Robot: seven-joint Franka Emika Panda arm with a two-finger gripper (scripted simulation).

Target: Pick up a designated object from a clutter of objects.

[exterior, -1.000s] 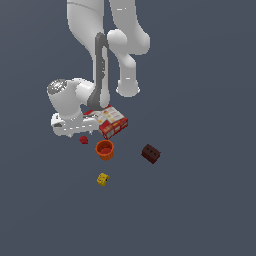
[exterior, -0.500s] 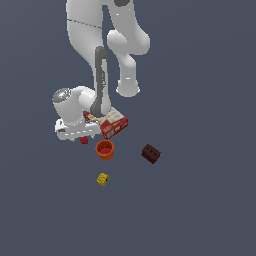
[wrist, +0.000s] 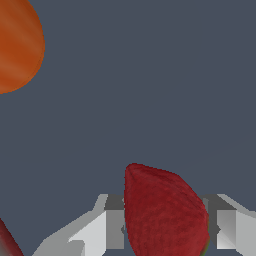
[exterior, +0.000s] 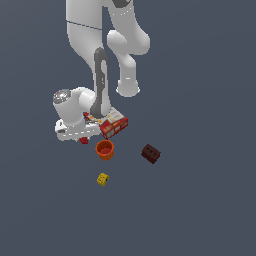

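A: Where is the strawberry (wrist: 165,215) right now?

B: Directly between the gripper (wrist: 165,227) fingers (wrist: 114,227) in the wrist view. In the exterior view only a red sliver (exterior: 83,140) shows under the hand (exterior: 75,129), on the grey floor beside the printed box (exterior: 113,122) and near the orange cup (exterior: 105,149).

A: Is the gripper clamped on it?

B: The fingers stand spread, one on each side. Whether the pads touch it I cannot tell; the berry hides them.

A: What does the next move turn on?

B: The berry's long axis looks to run across the closing line, pointed end away from the palm, so squeezing should meet its narrow flanks. The brown block (exterior: 151,153) and yellow block (exterior: 103,179) lie well apart.
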